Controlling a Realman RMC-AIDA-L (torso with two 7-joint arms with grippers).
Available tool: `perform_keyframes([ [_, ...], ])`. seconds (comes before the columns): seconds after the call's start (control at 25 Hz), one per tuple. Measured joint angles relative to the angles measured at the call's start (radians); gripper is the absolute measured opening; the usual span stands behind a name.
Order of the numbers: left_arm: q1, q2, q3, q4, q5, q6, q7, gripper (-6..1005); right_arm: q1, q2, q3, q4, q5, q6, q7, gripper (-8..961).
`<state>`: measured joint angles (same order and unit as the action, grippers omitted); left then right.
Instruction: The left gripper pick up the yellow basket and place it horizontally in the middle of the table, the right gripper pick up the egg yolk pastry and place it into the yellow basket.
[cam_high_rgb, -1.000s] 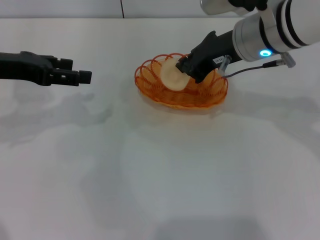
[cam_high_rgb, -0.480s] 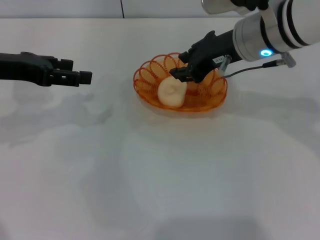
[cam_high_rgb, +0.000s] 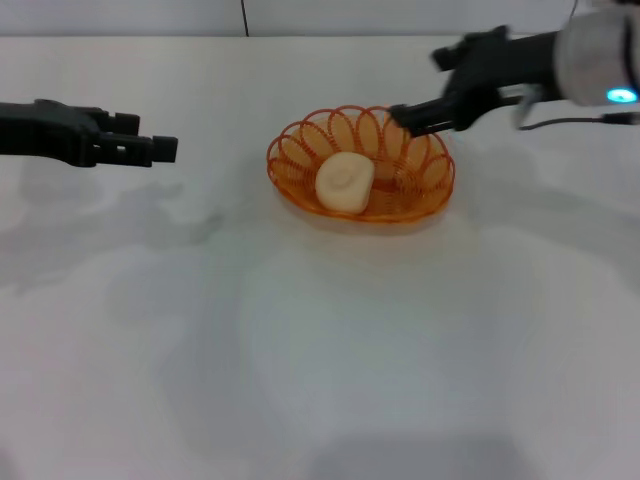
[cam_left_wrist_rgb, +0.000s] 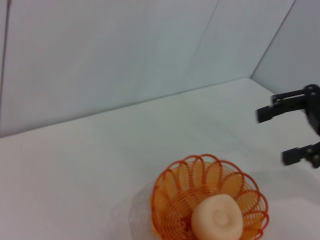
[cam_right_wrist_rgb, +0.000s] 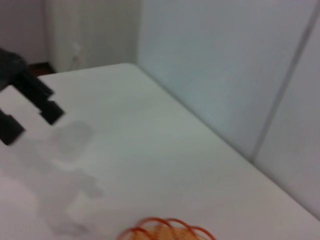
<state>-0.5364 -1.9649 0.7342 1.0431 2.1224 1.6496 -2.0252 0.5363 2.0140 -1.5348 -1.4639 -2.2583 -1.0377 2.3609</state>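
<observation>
My work surface is the white table (cam_high_rgb: 320, 350). The yellow basket (cam_high_rgb: 430, 185) sits directly on it near mid-table, upright, toward the far side.

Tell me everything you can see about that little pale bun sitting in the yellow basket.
The egg yolk pastry is a small round bun, pale cream-yellow, with a smooth domed top and a shallow dimple in its middle. It looks soft and matte, whole and unmarked. It lies inside the yellow basket, resting on the wire floor and leaning toward the near side. Nothing grips it: the right gripper hangs open above the basket's far rim, clear of the bun.
</observation>
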Motion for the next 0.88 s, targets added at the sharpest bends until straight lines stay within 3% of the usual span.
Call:
perform_keyframes([
  [0.2,0.011,0.005,-0.013,0.000,-0.001,0.000,0.014,817,-0.133,-0.002,0.108,-0.075,0.068,-0.061,-0.066,800],
  [0.4,0.026,0.007,-0.036,0.000,-0.014,0.006,0.044,817,-0.235,-0.004,0.241,-0.071,0.265,-0.168,-0.233,859],
  [0.64,0.043,0.014,-0.038,0.000,-0.035,0.012,0.059,817,-0.278,-0.007,0.323,-0.034,0.373,-0.308,-0.382,853],
  [0.88,0.049,0.012,-0.038,0.000,-0.047,0.037,0.101,817,-0.275,-0.008,0.331,0.001,0.367,-0.340,-0.435,848],
])
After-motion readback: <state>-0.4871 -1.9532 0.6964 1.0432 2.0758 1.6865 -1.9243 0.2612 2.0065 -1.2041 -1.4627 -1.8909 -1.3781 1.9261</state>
